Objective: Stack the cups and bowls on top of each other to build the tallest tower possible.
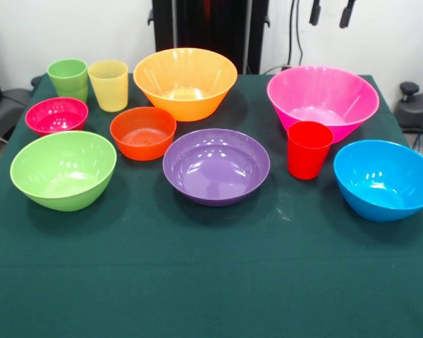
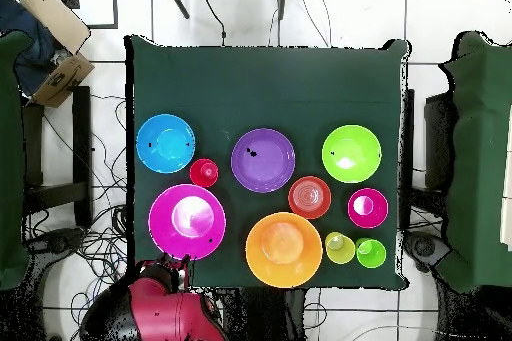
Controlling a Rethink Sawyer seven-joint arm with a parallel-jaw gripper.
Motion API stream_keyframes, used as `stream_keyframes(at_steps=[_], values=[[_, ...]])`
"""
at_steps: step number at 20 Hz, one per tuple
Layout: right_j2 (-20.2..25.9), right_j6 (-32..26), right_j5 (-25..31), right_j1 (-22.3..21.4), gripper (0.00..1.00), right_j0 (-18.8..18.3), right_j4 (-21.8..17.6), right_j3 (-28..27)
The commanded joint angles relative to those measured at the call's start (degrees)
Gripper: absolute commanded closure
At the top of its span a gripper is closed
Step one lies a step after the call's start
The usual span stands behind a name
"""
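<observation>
Every bowl stands alone on the green cloth; no nested tower shows. Back row: large orange bowl and pink bowl. Front row: lime-green bowl, purple bowl and blue bowl. Small red-orange bowl and magenta bowl sit left of centre. Green cup and pale yellow cup stand upright at the back left. Red cup stands in front of the pink bowl. My gripper shows only two spread black tips at the top edge, high behind the pink bowl, empty.
The red arm is drawn back beyond the table edge near the pink bowl. Bare green cloth spans the front of the table. Cables and black stands lie around the table on the floor.
</observation>
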Motion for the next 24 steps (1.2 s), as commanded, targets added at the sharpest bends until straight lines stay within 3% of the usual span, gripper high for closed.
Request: stream_keyframes(at_steps=[1,8,24], values=[[5.0,10.7,2.3,2.5,0.00,-0.5,2.3,2.1],[1.5,12.3,3.6,3.0,0.00,2.8,3.1,0.6],[-1.7,12.6,4.3,3.8,0.00,5.6,3.9,-0.6]])
